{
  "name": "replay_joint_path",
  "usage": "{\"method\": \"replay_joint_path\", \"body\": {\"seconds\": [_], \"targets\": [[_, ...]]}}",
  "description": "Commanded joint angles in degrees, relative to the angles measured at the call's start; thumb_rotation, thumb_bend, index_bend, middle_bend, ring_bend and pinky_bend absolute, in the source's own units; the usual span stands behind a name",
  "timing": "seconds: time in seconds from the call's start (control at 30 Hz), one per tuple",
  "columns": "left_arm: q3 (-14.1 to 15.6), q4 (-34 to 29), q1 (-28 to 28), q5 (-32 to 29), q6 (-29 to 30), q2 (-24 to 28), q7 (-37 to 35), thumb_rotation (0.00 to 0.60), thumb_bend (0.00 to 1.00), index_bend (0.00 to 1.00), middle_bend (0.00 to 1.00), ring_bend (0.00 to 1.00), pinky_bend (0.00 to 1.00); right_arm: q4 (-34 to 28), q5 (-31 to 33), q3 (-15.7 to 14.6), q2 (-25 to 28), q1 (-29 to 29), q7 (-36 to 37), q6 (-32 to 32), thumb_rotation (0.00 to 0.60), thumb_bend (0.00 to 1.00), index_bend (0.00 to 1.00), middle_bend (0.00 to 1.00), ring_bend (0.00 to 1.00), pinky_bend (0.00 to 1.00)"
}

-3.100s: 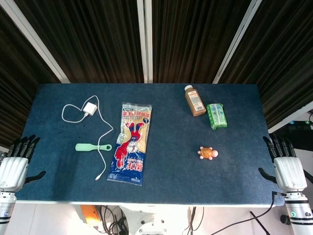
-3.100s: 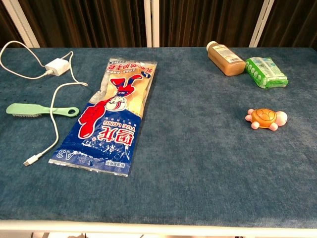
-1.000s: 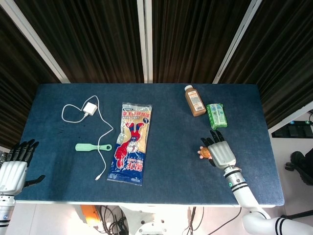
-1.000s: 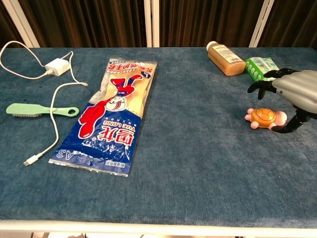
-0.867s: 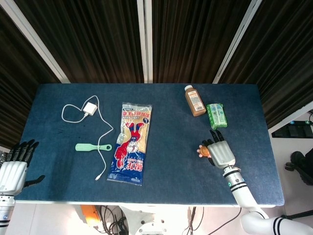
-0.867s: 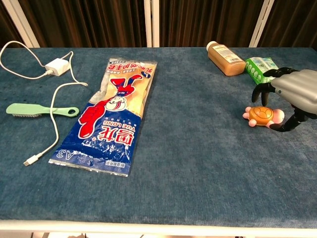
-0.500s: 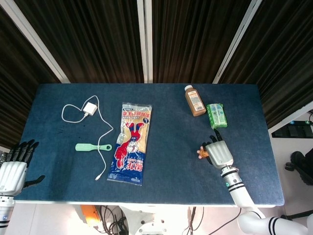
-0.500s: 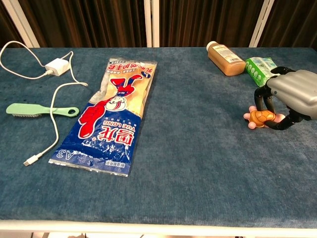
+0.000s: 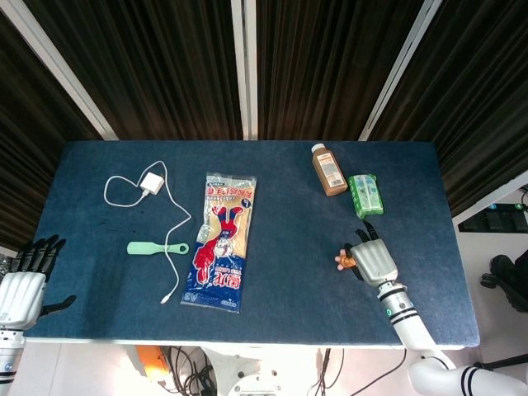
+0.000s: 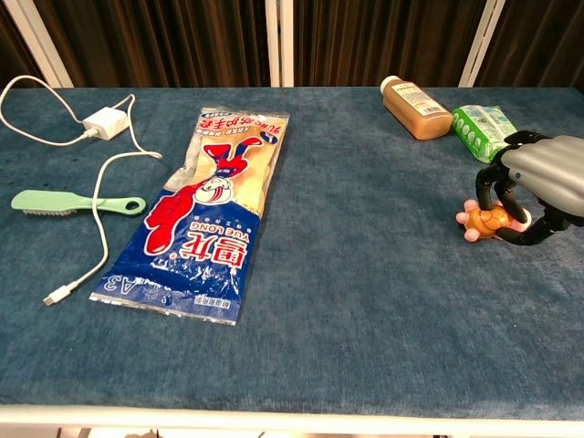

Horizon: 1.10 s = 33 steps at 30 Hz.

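Observation:
My right hand is over the small orange toy turtle on the right side of the blue table, its fingers curled round the shell and gripping it. The turtle's pink feet show just left of the fingers. My left hand hangs open off the table's left front corner, holding nothing; the chest view does not show it. The green brush is the closest thing to it, well apart.
A brown bottle and a green packet lie behind my right hand. A long red and blue bag lies mid-table. A white charger with cable lies at the left.
My right hand came in from the table's right edge onto the turtle and curled its fingers round it, nudging it slightly. The left hand has barely moved.

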Motion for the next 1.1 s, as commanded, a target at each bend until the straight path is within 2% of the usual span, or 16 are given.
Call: {"method": "replay_joint_path", "body": {"seconds": [0.03,0.1,0.2,0.53,0.8,1.0,1.1], "targets": [[-0.01,0.00,-0.03,0.03,-0.01,-0.03,-0.02,0.600,0.07,0.04,0.00,0.00,0.00,-1.05,-0.60,-0.16,0.89,-0.24,1.04,0.61,0.600,0.11,0.16,0.21,0.00,0.00],[-0.01,-0.02,-0.04,0.08,0.00,-0.04,-0.05,0.600,0.07,0.04,0.00,0.00,0.00,-1.57,-0.70,-0.11,1.35,-0.35,1.70,0.79,0.600,0.10,0.10,0.16,0.00,0.00],[-0.02,-0.03,-0.04,0.05,-0.01,0.02,-0.15,0.600,0.07,0.04,0.00,0.00,0.00,-2.34,-0.91,-0.06,2.14,-0.54,2.89,1.05,0.600,0.09,0.05,0.12,0.00,0.00],[0.02,0.01,-0.15,-0.01,-0.32,0.01,-0.46,0.600,0.07,0.04,0.00,0.00,0.00,-4.75,-1.95,0.38,4.81,-0.93,7.42,1.81,0.600,0.09,0.03,0.15,0.00,0.00],[0.01,0.04,-0.19,-0.18,-0.52,-0.01,-0.53,0.600,0.07,0.04,0.00,0.00,0.00,-1.91,1.74,2.45,2.19,1.70,3.49,-1.40,0.600,0.09,0.03,0.09,0.00,0.00],[-0.04,0.11,-0.13,-0.41,-0.56,0.29,-0.80,0.600,0.07,0.04,0.00,0.00,0.00,0.01,4.95,3.97,0.00,3.83,0.93,-3.62,0.600,0.11,0.04,0.17,0.00,0.00],[-0.06,0.32,-0.13,-0.51,-0.62,0.30,-1.05,0.600,0.07,0.04,0.00,0.00,0.00,0.84,6.47,4.64,-0.92,4.78,-0.14,-4.42,0.600,0.15,0.10,0.22,0.00,0.00]]}}
